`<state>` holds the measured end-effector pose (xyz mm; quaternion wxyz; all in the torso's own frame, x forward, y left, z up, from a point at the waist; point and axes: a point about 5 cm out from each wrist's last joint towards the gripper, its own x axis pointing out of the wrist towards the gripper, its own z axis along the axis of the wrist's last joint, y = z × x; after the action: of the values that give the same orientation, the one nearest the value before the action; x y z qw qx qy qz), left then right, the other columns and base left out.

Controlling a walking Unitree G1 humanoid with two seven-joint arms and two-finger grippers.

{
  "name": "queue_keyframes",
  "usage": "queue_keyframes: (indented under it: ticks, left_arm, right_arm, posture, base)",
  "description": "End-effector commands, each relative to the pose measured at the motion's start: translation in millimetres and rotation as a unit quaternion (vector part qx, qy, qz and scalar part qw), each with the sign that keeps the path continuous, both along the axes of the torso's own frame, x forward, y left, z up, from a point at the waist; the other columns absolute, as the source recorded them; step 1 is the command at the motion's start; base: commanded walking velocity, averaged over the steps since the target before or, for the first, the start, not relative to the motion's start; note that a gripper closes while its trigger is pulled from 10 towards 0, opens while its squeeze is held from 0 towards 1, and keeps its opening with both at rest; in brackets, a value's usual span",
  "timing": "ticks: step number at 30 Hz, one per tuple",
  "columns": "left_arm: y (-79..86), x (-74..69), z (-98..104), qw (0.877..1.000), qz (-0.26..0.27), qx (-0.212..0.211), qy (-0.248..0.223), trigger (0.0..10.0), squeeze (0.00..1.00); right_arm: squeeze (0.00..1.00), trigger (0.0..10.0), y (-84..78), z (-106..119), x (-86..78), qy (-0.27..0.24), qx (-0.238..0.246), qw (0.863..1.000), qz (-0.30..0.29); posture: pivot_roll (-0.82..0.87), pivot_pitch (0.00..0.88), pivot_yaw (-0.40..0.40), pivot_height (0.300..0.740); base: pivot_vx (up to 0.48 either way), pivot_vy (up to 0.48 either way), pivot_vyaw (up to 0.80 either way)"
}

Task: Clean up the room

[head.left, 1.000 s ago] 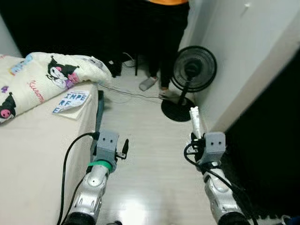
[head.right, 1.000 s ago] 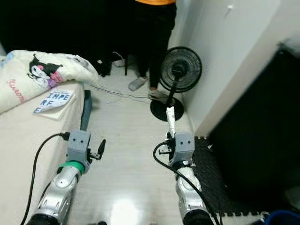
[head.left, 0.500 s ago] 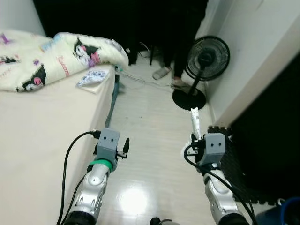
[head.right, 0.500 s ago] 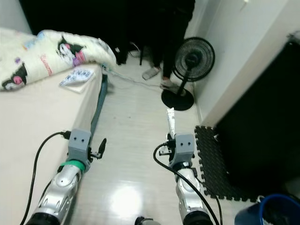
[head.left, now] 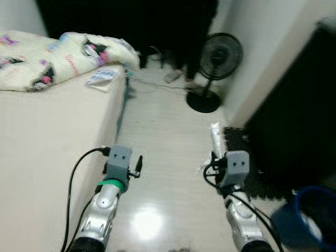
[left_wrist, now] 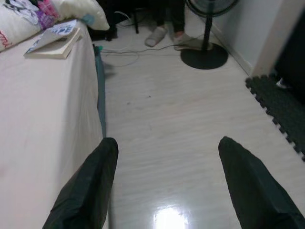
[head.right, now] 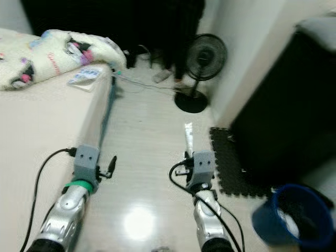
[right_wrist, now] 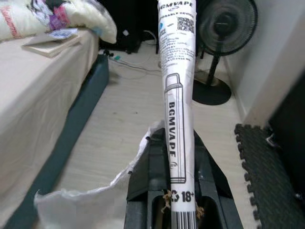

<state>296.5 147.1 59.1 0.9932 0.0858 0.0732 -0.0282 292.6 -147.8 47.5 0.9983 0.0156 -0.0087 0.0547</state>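
My right gripper [right_wrist: 177,157] is shut on a long white box printed "BGMVAPE" [right_wrist: 177,86], which sticks up and forward from it [head.left: 214,137]; a crumpled bit of clear wrapper [right_wrist: 90,198] hangs beside the fingers. My left gripper [left_wrist: 164,176] is open over the pale floor with nothing between its fingers [left_wrist: 88,183]; it sits close to the bed's edge [head.left: 135,165]. A blue bucket [head.right: 291,215] with something white inside stands on the floor at the far right.
A bed [head.left: 47,131] with a cartoon-print blanket [head.left: 63,50] and a book [head.left: 102,77] runs along the left. A standing fan [head.left: 216,58] and a person's legs [left_wrist: 164,19] are ahead, a cable [head.left: 157,88] on the floor. A black foam mat [head.right: 231,157] and dark furniture [head.right: 283,105] lie right.
The camera has swung right and the picture has blurred, bringing the blue bucket further into view at the right. Both grippers hold as before, the right still with the box.
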Motion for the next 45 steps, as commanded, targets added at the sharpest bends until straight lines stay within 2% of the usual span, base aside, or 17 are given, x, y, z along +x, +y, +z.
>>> queue_keyframes:
  ticks: [1,6,19,45]
  left_arm:
    - [-3.9,-1.5,-4.6,1.0,-0.003,-0.005,0.014,10.0,0.0]
    - [-6.1,0.1,-4.4,1.0,0.002,-0.009,0.026,10.0,0.0]
    - [-12.6,1.6,1.5,0.999,-0.018,-0.028,0.021,10.0,0.0]
    - [-5.1,1.1,-1.1,1.0,0.001,-0.015,0.023,10.0,0.0]
  right_arm:
    - [0.0,10.0,-5.2,-3.2,-1.6,0.009,0.0,1.0,-0.007]
    - [0.0,10.0,-6.4,-2.8,-0.8,0.009,-0.002,1.0,-0.008]
    - [0.0,10.0,-7.8,-2.1,-0.1,0.008,0.0,1.0,-0.011]
    - [0.0,10.0,-7.3,-1.2,1.8,0.007,0.001,1.0,-0.007]
  posture:
    - [0.05,0.051,-0.009,0.736]
    - [0.05,0.05,-0.008,0.736]
    - [0.05,0.05,-0.006,0.736]
    - [0.05,0.045,-0.006,0.736]
  base:
    - [0.0,0.0,-0.8]
    - [0.0,0.0,-0.8]
    - [0.0,0.0,-0.8]
    - [0.0,0.0,-0.8]
